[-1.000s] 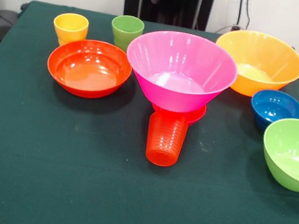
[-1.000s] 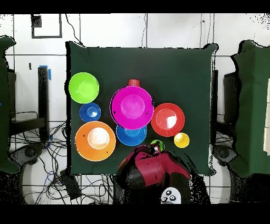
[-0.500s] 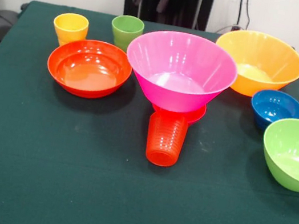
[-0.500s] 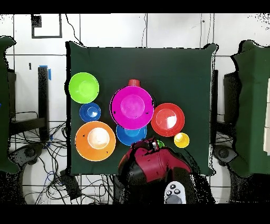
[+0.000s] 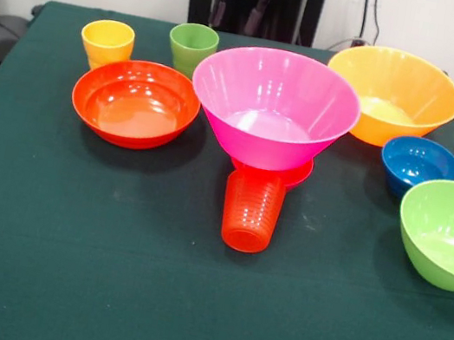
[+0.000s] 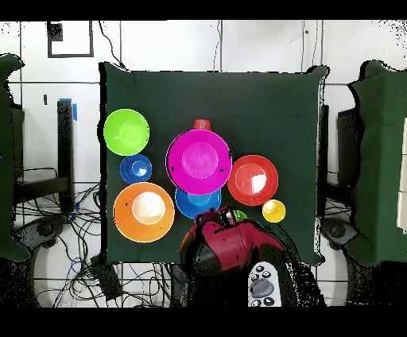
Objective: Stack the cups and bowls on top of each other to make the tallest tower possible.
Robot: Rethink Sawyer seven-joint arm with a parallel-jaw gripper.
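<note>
Tower (image 5: 273, 112) = large pink bowl, sitting mid-surface w/ something red-orange poking out under its base, prob. a small inverted bowl but can't tell for sure; ribbed orange-red cup (image 5: 252, 210) lies on its side just in front of it on the camera side, touching or nearly so. In the overhead view the medium blue bowl (image 6: 198, 203) is half tucked under the pink rim on the robot's side. Around it: red-orange shallow bowl (image 5: 135, 103) close beside, yellow cup (image 5: 107, 42) and light green cup (image 5: 193, 45) behind that toward the robot, yellow-orange bowl (image 5: 393, 95), small dark blue bowl (image 5: 420, 165) and lime green bowl (image 5: 452, 233) on the other side. Claw (image 5: 236, 16): only two dark fingers hang below the red housing at the surface's far edge; they look parted w/ nothing between them, so I read it as empty and spread. Key relation: tower lies straight out from the claw toward the camera, and the green cup sits nearest the claw, just off to one side; yellow and green cups stand upright, long axis vertical, so a top-down grab suits. Room: robot-side edge is crowded, pieces nearly rim to rim; camera-side half of the green surface (image 5: 100, 289) is bare. Judgement: hardly any stacking done yet.
</note>
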